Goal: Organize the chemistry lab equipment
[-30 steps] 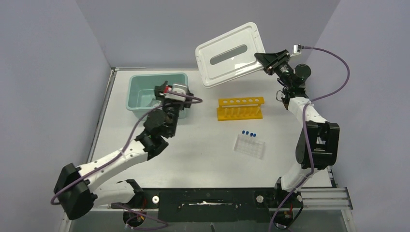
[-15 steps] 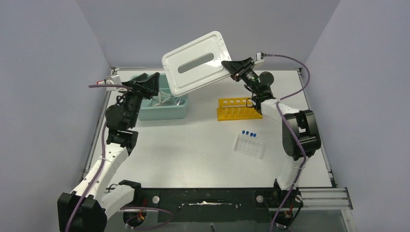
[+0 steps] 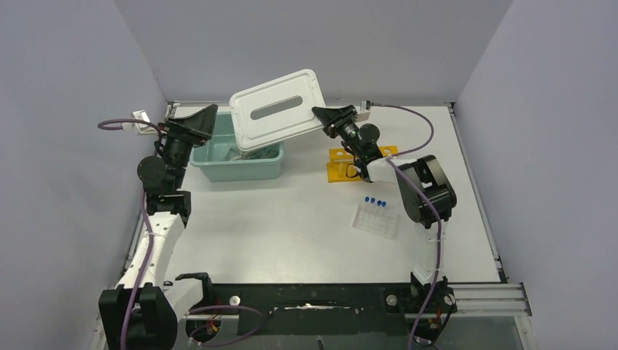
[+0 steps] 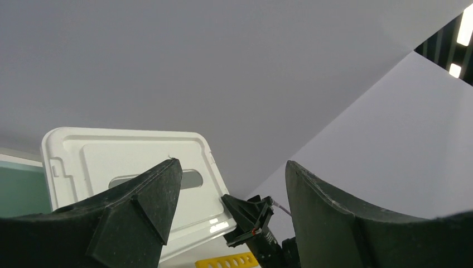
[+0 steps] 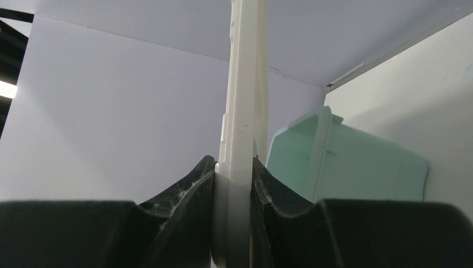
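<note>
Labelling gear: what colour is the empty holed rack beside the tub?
The rack is yellow, clearest in the top external view.

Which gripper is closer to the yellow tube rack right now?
Right. The right gripper, shut on the white lid, is raised just behind the yellow tube rack; the left gripper, open, sits beyond the teal tub, on its far left side.

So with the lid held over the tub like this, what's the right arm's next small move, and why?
Probably ease the right gripper down toward the tub, levelling the white lid. It is shut on the lid's edge, and the lid hangs tilted above the teal tub, not seated. The left gripper is open beside the tub, holding nothing.
</note>
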